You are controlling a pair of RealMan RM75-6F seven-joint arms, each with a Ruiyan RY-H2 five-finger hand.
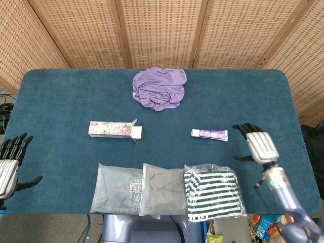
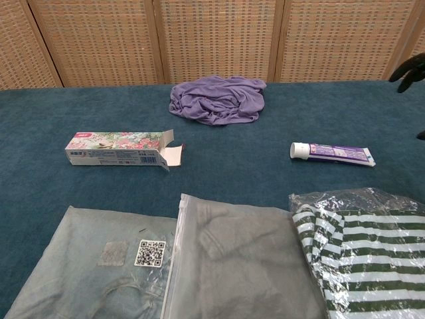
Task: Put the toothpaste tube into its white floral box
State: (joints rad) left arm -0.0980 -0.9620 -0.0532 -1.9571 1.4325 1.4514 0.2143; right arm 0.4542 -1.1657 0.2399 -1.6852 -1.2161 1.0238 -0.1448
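The toothpaste tube [image 1: 209,134] [image 2: 332,153], purple and white with a white cap at its left end, lies flat right of the table's centre. The white floral box [image 1: 114,129] [image 2: 121,148] lies to its left, with the end flaps open toward the tube. My right hand [image 1: 257,143] hovers just right of the tube with fingers spread and holds nothing; only its dark fingertips [image 2: 410,68] show at the chest view's right edge. My left hand [image 1: 11,162] hangs open at the table's near left edge, far from the box.
A crumpled purple cloth [image 1: 159,87] lies at the back centre. Three bagged garments line the front edge: a grey one [image 1: 118,188], another grey one [image 1: 163,190] and a green-and-white striped one [image 1: 212,193]. The blue table [image 1: 61,101] is backed by wicker screens.
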